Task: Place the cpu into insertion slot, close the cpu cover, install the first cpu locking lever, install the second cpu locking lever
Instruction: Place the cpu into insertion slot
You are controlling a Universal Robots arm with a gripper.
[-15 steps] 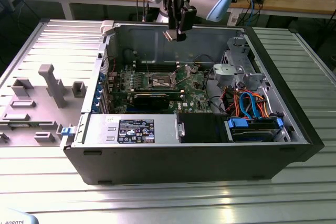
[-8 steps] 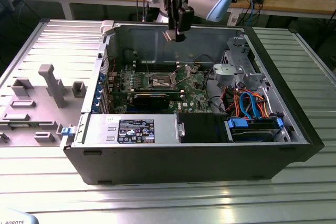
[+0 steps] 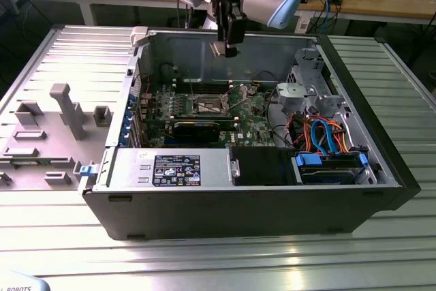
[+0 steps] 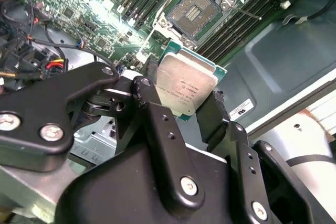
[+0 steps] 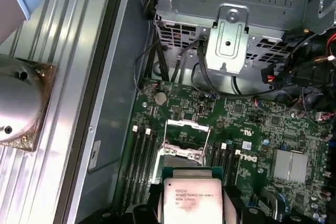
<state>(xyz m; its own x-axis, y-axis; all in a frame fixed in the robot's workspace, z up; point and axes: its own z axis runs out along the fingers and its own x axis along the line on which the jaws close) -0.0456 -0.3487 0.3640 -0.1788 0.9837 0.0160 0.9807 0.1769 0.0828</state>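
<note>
Gripper point(image 3: 227, 44) hung high over the open PC case point(image 3: 354, 195), near its back wall and well above the motherboard point(image 3: 253, 110). Jaws were pinching the cpu point(image 4: 186, 83) by two opposite edges. In the second wrist view the chip sat betw. the black fingers point(image 4: 159, 124), silvery top toward the cam, most of it standing clear past the fingertips. Chip looked roughly parallel to the board. Insertion slot point(image 5: 184, 141) lay on the board beyond the held chip, well apart, no contact. Slot's dark centre was exposed in the second wrist view. The cover stood open, levers released. Case sat on a ribbed metal table point(image 3: 204, 264); grey panel point(image 3: 41, 134) lay flat beside it at the exterior view's left.
</note>
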